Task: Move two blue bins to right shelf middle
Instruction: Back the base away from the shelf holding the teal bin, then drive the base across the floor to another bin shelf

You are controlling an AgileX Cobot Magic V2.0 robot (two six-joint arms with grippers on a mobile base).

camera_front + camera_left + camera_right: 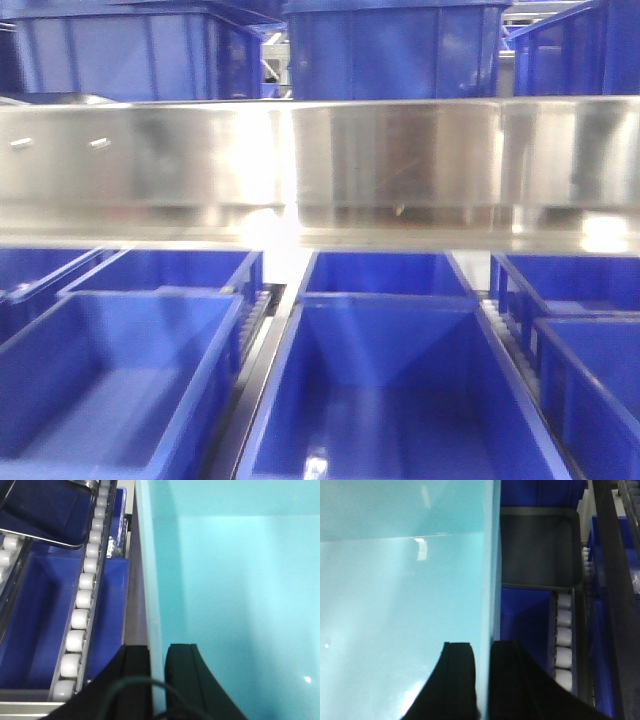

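Stainless shelf rail (320, 165) spanning top. Blue bin, out of front view, pinched by both side walls: left hand (157, 665) on left wall, right hand (482, 660) on right. Prob. grasp/carry step; next: lift level, clear rollers (82, 600), swing to right shelf mid.

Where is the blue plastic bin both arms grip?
The blue plastic bin is between the two grippers, out of sight in the front view; left gripper and right gripper clamp its side walls.
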